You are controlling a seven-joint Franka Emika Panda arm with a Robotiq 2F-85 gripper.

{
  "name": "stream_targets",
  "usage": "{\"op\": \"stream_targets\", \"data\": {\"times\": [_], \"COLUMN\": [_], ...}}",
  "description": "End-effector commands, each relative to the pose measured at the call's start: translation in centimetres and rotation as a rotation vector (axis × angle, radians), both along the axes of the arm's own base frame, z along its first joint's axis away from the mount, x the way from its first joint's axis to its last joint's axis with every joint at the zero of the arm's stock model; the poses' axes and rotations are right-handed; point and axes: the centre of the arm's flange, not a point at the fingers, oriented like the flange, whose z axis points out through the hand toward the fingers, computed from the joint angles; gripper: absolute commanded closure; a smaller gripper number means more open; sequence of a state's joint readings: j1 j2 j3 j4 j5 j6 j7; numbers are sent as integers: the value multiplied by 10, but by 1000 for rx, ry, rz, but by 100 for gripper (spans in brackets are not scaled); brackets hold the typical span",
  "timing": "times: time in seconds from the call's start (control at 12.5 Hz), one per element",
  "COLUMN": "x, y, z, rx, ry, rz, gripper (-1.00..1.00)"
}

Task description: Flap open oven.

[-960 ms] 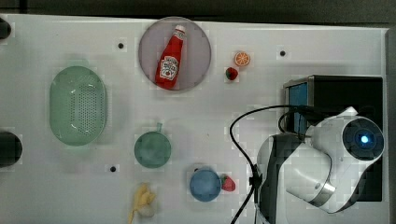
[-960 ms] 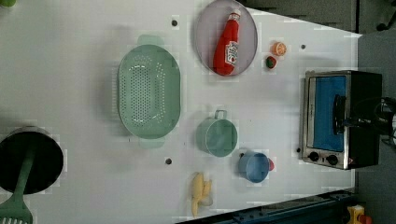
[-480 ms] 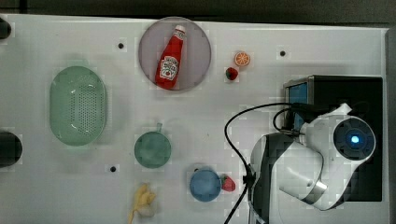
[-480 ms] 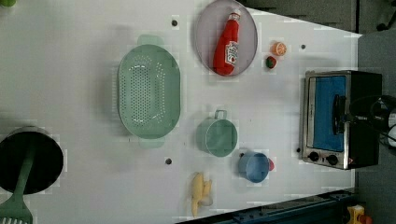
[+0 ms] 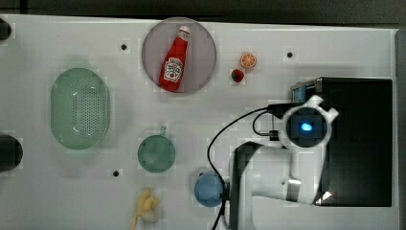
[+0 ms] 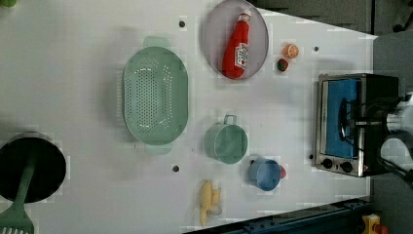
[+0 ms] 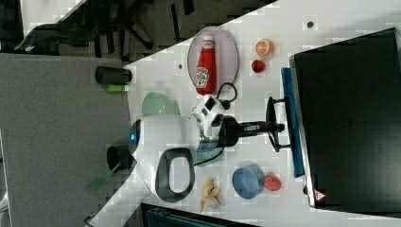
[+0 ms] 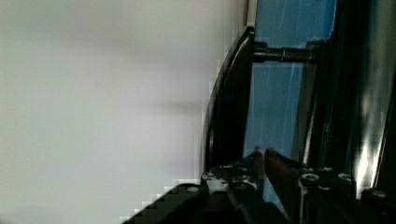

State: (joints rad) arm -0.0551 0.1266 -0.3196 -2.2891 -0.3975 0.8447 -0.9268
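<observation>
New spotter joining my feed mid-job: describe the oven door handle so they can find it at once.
Start at the oven, the big black-topped box at the left view's right edge of the white table. Its blue glass door faces the cups. The handle is the black bar standing off that glass on two posts, with the gripper at its middle.

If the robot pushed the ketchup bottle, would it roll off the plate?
Probably a little. The ketchup bottle lies on its side on the round plate, and its rounded body looks apt to roll sideways. It looks like light plastic, so a nudge would likely move it easily. The plate seems nearly flat, so it might not stop the bottle.
</observation>
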Motion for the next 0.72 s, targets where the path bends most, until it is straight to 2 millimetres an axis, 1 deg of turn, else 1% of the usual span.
{"op": "stream_targets", "data": {"times": [0.08, 0.16, 0.32, 0.72], "x": [7, 8, 9, 3], "y": [68, 80, 100, 150], "z": [-37, -45, -65, -122], "rx": [-73, -111, -172, -336], "ry": [6, 12, 11, -18], "rz": [-32, -13, -34, -54], "gripper": [65, 65, 65, 65]}}
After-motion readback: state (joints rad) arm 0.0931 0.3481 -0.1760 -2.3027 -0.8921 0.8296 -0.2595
